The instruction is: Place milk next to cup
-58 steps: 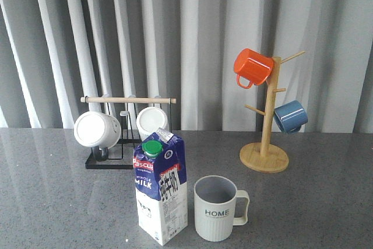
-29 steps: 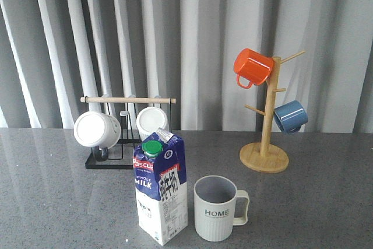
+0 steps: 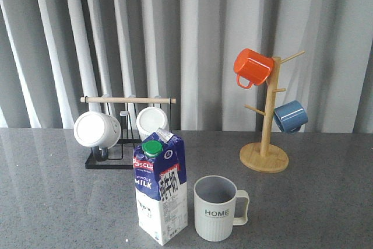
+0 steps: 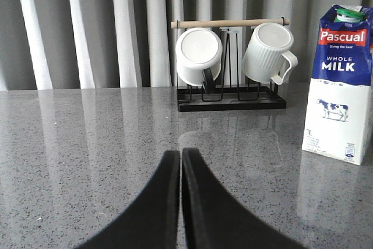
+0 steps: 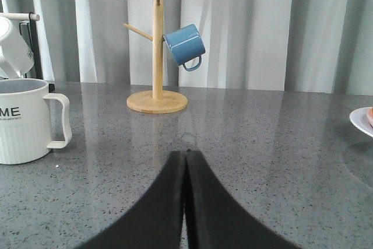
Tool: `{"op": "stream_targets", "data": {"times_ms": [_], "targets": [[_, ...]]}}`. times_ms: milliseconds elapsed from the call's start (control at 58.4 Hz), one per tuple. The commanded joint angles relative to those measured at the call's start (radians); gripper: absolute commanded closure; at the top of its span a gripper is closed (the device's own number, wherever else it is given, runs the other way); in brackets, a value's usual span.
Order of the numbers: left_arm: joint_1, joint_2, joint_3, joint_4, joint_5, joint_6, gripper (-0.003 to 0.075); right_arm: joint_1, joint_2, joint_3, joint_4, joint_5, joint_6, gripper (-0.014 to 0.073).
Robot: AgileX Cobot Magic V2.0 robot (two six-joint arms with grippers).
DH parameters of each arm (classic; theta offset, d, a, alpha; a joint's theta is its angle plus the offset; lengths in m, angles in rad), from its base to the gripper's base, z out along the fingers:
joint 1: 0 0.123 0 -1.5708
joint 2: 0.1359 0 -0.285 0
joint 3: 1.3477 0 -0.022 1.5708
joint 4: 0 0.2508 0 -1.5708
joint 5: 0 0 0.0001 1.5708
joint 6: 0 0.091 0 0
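Observation:
The milk (image 3: 160, 190), a tall blue-and-white carton with a green cap, stands upright on the grey table, just left of the cup (image 3: 218, 208), a pale ribbed mug marked "HOME". A narrow gap separates them. The milk also shows in the left wrist view (image 4: 340, 83), the cup in the right wrist view (image 5: 23, 121). My left gripper (image 4: 180, 154) is shut and empty, low over the table, well away from the milk. My right gripper (image 5: 186, 154) is shut and empty, apart from the cup. Neither gripper shows in the front view.
A black rack with a wooden bar (image 3: 125, 129) holds white mugs behind the milk. A wooden mug tree (image 3: 265, 144) at the back right carries an orange mug (image 3: 252, 67) and a blue mug (image 3: 290, 116). A white plate edge (image 5: 362, 122) lies at the far right.

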Motion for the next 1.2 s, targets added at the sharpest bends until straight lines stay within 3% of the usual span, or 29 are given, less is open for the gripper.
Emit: {"op": "stream_targets", "data": {"times_ms": [0, 1181], "targets": [[0.001, -0.011, -0.014, -0.002, -0.069, -0.009, 0.0727, 0.000, -0.013, 0.011, -0.002, -0.066, -0.024, 0.0603], [0.001, -0.011, -0.014, -0.002, -0.070, -0.008, 0.0727, 0.000, -0.012, 0.011, 0.027, -0.064, -0.064, 0.0603]]}}
